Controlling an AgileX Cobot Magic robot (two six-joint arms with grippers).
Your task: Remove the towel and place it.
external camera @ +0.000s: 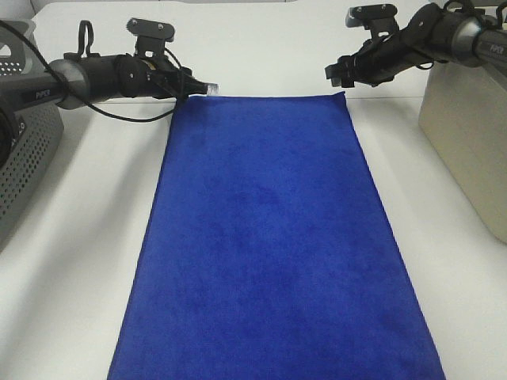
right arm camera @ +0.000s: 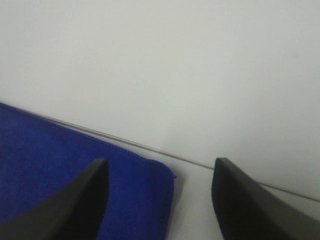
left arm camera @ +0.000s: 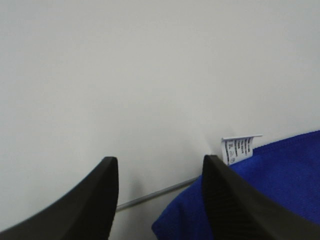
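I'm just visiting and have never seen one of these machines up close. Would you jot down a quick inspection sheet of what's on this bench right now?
Surface: white table, bare around the cloth.
Job's things: blue towel lies flat and spread out down the middle; its white tag sits at the far corner on the left.
Clutter: nothing seen.
Grippers: left gripper open at the tag corner; right gripper open at the other far corner; neither holds the towel.
Cables: black cable loops under the left arm.
Surroundings: grey perforated basket at the left edge, beige bin at the right.
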